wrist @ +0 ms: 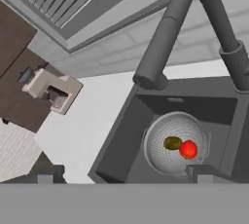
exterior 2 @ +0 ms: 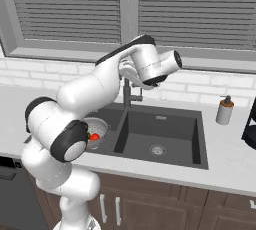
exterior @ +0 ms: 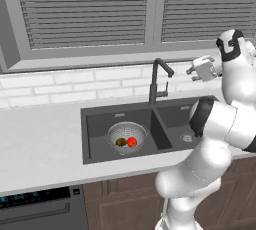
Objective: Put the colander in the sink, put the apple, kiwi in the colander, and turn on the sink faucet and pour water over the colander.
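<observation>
apple (exterior: 132, 142) and kiwi (exterior: 121, 142) in colander (exterior: 127, 137) in sink (exterior: 100, 124), claw (exterior: 192, 70) state unclear

The white arm rises from its base, bends at a dark elbow joint and reaches up and forward. Its wrist is held high, level with the top of the faucet (exterior: 160, 76) and to its right in the left base view. The end effector (exterior: 192, 70) points sideways toward the spout. Whether its fingers are apart or together cannot be told.
</observation>
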Controlling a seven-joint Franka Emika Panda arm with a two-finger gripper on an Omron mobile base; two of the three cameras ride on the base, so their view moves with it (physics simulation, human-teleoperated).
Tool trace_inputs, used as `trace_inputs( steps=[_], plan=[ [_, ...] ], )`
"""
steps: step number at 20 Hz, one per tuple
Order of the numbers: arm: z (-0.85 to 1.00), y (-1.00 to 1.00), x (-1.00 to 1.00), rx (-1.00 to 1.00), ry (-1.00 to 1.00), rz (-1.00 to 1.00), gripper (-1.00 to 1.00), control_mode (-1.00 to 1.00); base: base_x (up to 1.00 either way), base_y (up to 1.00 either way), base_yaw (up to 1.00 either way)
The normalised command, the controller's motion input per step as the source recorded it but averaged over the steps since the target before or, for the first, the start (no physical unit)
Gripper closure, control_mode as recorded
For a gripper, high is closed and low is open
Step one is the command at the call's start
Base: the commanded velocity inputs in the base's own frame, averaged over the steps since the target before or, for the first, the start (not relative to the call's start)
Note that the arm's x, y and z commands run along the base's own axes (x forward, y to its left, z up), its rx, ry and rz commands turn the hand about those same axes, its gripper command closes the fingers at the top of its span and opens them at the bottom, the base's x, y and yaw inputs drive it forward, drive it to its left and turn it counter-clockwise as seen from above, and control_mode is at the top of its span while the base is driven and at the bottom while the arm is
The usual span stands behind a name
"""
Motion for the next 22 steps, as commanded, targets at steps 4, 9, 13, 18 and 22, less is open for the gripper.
trace_inputs(
  steps=[4,9,13,18,22],
  plan=[
    [0.50,0.61,-0.06,0.01,-0.02,0.00,-1.00,-1.00,0.00,0.00,0.00],
    [0.19,0.65,0.36,-0.01,0.07,0.00,-1.00,-1.00,0.00,0.00,0.00],
    [-0.04,0.29,0.00,-0.02,0.10,0.00,-1.00,-1.00,0.00,0.00,0.00],
    [-0.05,0.23,0.00,-0.01,0.06,0.00,-1.00,-1.00,0.00,0.00,0.00],
    [0.08,-0.41,0.01,0.05,0.00,-0.03,-1.00,-1.00,0.00,0.00,0.00]
  ],
)
